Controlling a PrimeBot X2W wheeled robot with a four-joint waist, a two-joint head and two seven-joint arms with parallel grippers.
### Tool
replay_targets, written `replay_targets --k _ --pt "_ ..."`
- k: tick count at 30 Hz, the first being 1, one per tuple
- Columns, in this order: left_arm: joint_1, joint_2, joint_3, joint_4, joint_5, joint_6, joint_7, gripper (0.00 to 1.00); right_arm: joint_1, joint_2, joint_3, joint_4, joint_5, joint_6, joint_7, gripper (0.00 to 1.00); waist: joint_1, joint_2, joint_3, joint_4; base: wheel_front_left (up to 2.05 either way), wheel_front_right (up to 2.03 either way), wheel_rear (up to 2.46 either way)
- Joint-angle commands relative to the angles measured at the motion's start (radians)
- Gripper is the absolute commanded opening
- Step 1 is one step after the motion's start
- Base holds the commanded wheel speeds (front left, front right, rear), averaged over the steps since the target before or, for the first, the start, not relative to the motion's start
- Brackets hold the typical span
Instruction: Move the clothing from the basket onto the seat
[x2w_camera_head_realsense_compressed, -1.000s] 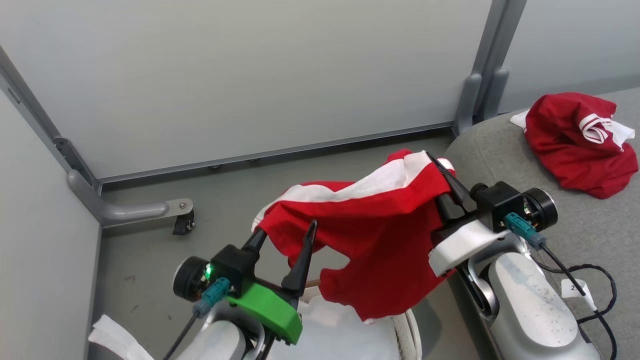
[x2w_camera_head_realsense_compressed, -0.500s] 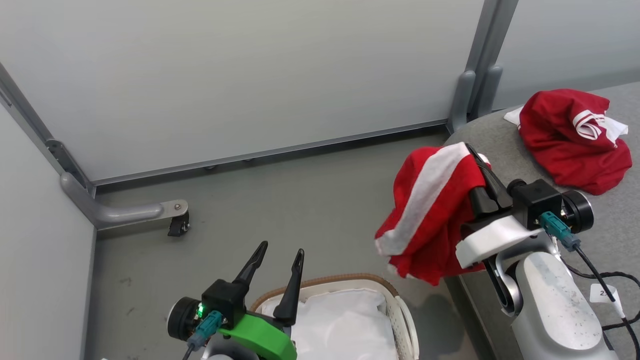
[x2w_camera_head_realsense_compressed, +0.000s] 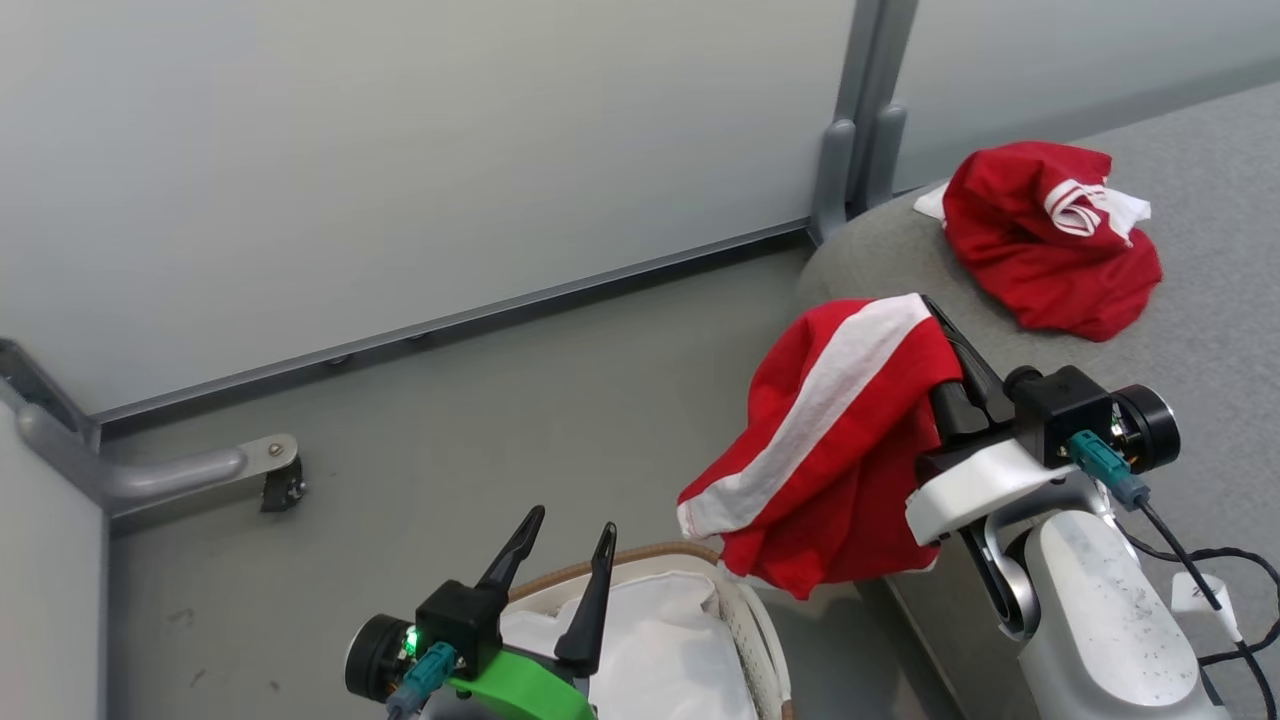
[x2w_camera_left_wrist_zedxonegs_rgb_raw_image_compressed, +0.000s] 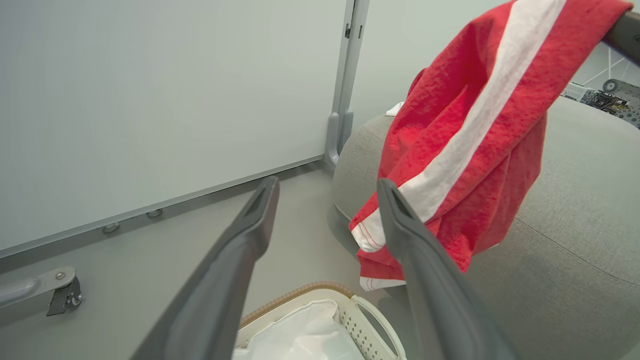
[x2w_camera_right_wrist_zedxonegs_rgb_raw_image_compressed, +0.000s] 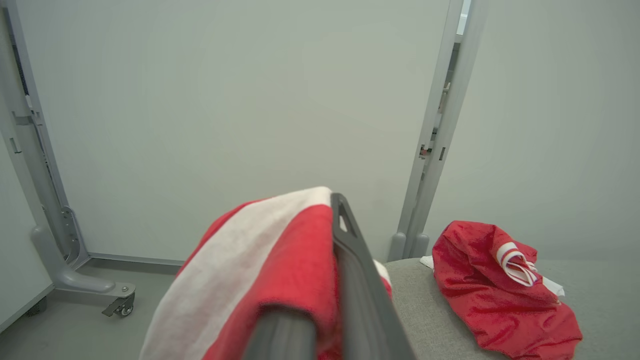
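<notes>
**Right gripper** (x2w_camera_head_realsense_compressed: 935, 318): fingers pressed together on a fold of the striped garment (x2w_camera_head_realsense_compressed: 830, 440), pinch near the tips. The cloth drapes over the fingers and hangs left of and below the gripper. Its hem dangles above the gap btwn the basket (x2w_camera_head_realsense_compressed: 745, 630) and the rounded edge of the seat (x2w_camera_head_realsense_compressed: 1200, 330).

**Second garment** (x2w_camera_head_realsense_compressed: 1050, 250): bunched on the seat, ahead and right of the right gripper, apart from it.

**Left gripper** (x2w_camera_head_realsense_compressed: 572, 520): fingers spread, holding nothing, over the basket. The basket shows white liner (x2w_camera_head_realsense_compressed: 650, 640), no red.

**Assessment:** last item, in transit. Most of the cloth isn't over the cushion yet; a release here would prob. let it slide to the floor (x2w_camera_head_realsense_compressed: 500, 400).

**Rec.:**
- Carry further right and fwd so the hanging bulk clears the seat edge.
- Lower till the hem rests on the cushion, then open.
- Aim just short of the bunched garment.
- Hold the left gripper clear of the trailing hem.
</notes>
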Motion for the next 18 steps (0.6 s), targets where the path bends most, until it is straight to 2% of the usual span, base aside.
replay_targets --k 1,10,18 --pt "0.0 -0.001 0.005 0.001 0.008 -0.006 0.0 1.0 -0.004 -0.004 -0.003 -0.004 0.0 -0.001 -0.002 0.0 0.0 0.0 0.02 -0.101 0.0 0.0 0.0" --pt "-0.03 -0.007 0.015 0.007 0.04 -0.019 0.0 1.0 0.004 -0.003 -0.016 -0.011 0.005 -0.001 -0.002 0.0 0.0 0.0 0.076 -0.265 0.0 0.0 0.0" --pt "-0.061 -0.008 0.017 0.008 0.055 -0.027 0.0 1.0 -0.013 -0.003 -0.044 -0.032 -0.006 -0.001 -0.002 0.0 0.0 0.0 0.127 -0.327 0.0 0.0 0.0"
